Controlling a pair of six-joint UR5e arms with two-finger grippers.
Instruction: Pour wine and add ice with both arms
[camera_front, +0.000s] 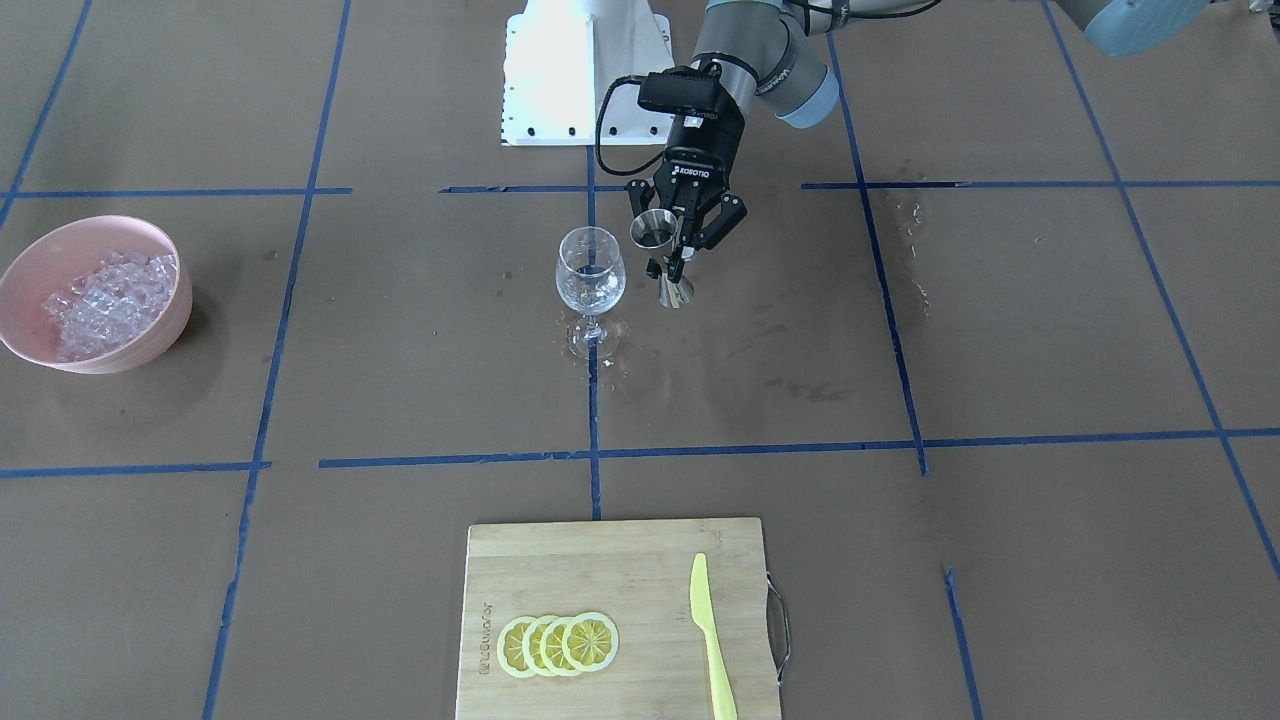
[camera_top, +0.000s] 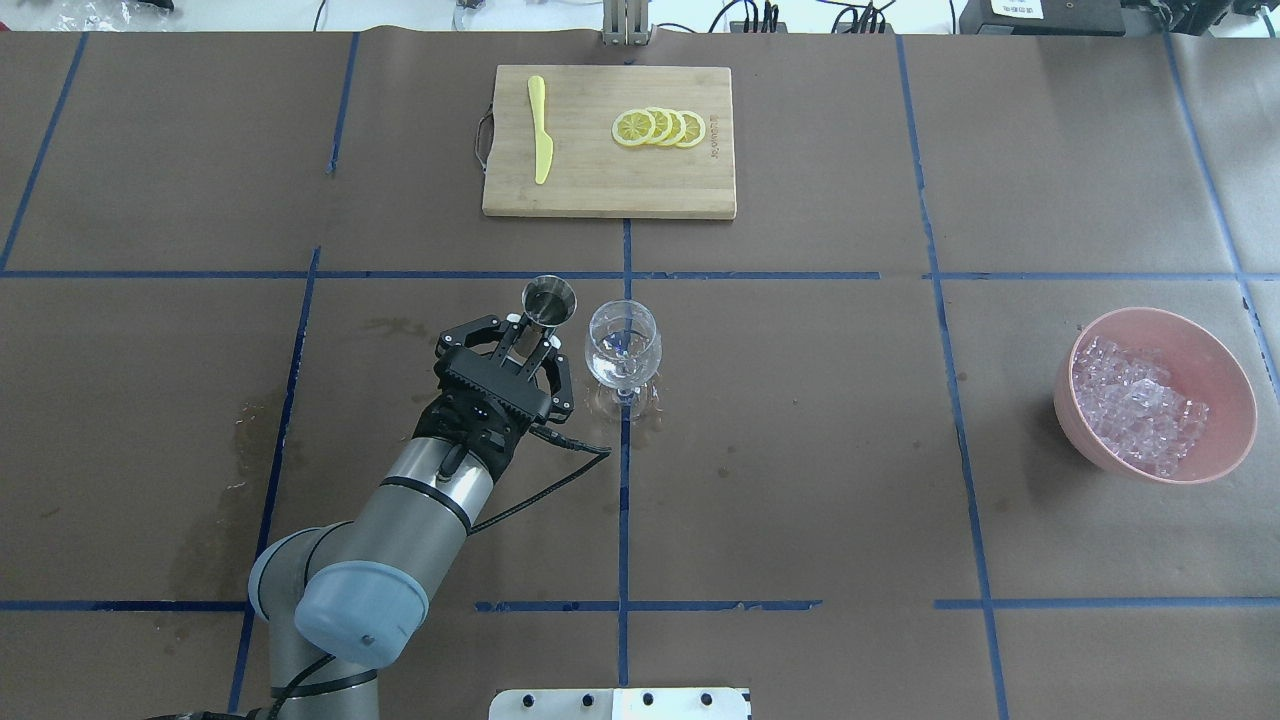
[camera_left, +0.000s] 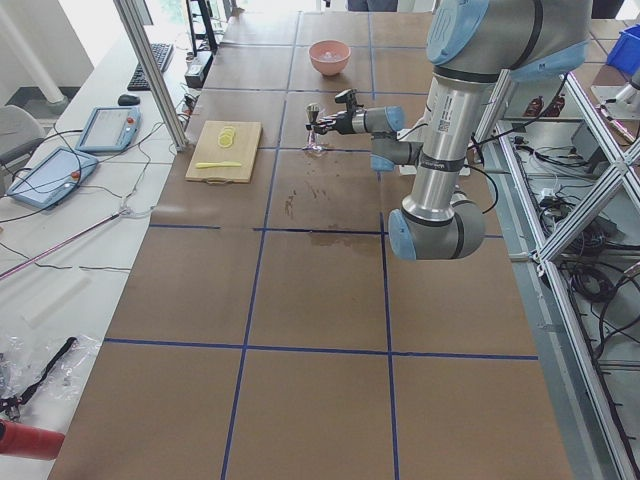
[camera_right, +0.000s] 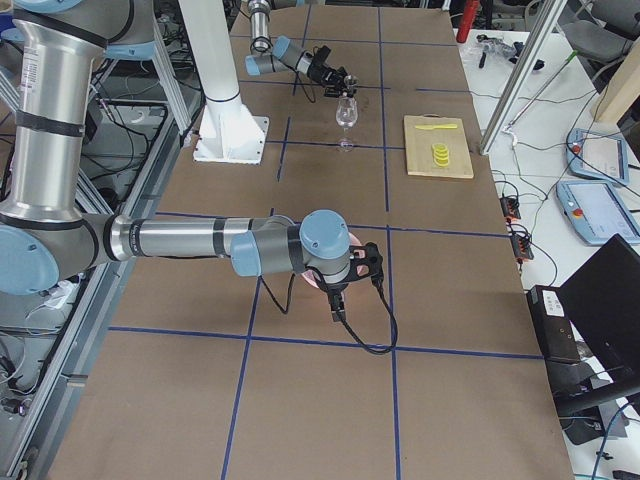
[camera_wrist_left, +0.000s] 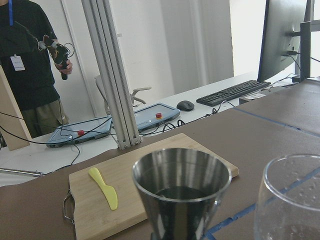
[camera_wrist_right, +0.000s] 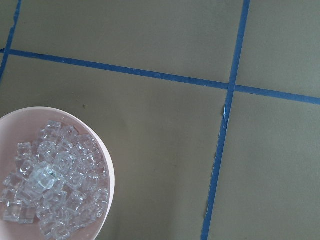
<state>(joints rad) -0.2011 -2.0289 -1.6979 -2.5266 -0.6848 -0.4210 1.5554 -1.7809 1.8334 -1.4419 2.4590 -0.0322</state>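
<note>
Left jaws grip a metal cup (camera_front: 652, 232) beside the glass (camera_front: 590, 272); clear little ice cubes (camera_front: 105, 300) sit far left. Right jaws: open, empty.

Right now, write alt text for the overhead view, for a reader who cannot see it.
The left gripper holds a steel jigger just beside a stemmed glass at centre frame. A pink bowl of ice sits at the view's right; a cutting board with lemon slices and a yellow knife lies at the far edge.
</note>
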